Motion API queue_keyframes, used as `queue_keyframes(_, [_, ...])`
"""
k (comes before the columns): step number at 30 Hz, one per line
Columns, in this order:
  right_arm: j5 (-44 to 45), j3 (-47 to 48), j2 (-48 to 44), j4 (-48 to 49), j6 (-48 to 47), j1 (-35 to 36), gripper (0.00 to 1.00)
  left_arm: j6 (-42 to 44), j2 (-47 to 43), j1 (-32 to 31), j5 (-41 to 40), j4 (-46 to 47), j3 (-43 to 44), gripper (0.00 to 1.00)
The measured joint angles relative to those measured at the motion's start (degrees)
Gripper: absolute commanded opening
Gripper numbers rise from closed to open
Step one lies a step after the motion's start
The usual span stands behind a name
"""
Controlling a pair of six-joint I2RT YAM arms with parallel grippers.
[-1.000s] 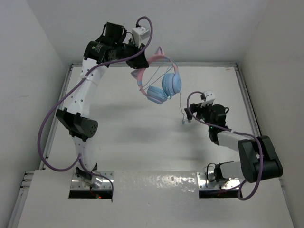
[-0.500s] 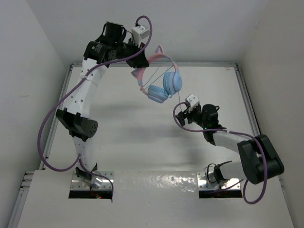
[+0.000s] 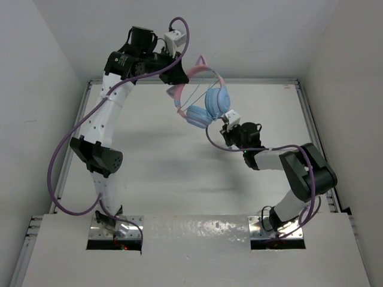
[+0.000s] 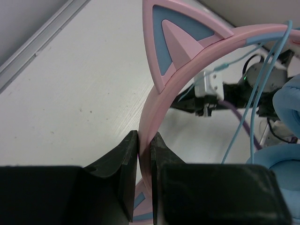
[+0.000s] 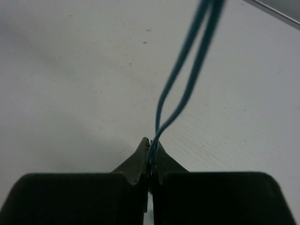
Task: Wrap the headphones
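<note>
- The headphones (image 3: pixel 216 103): small over-ear set hanging in the air above the far half of the white table (image 3: pixel 149 155), well clear of its surface.
- Headband (image 4: pixel 154 98): pink and arched. In the overhead view it runs from the left arm's tool out to the right.
- Cat-ear point (image 4: pixel 176 37): pink triangle with a blue inset standing up from the band. The overhead view shows a second one lower down on the band's near end.
- Ear cups (image 3: pixel 197 116): two round, light blue cups hanging side by side below the band, the right one slightly higher.
- Cable (image 5: pixel 187 79): thin and pale blue. Strands cross the open arc of the band and drop past the cups. In the right wrist view two strands come down side by side from the top.
- Left gripper (image 4: pixel 144 140): clenched on the headband, one black finger on each face of the pink strip and no gap showing. It is raised high at the back left and carries the set's whole weight.
- Right gripper (image 5: pixel 150 149): pinched tight on the doubled cable, both strands vanishing between the fingertips. In the overhead view it sits just below and right of the ear cups, above the table.
- Purple robot cable (image 3: pixel 60 155): thick, looping along the left arm. A second one curls beside the right wrist.
</note>
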Motion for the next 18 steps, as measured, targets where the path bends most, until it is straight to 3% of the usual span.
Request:
queue_keyframes(10, [9.64,6.16,3.50,-1.70,-0.50,21.64,0.00,-15.56,-0.55,6.45,9.18,14.01,-8.63,0.00])
queue_keyframes(18, [12.68,12.68,4.48,-3.39,-2.60,32.81,0.00,-22.69,-0.52,8.15,-0.26,15.21,-9.03,0.00])
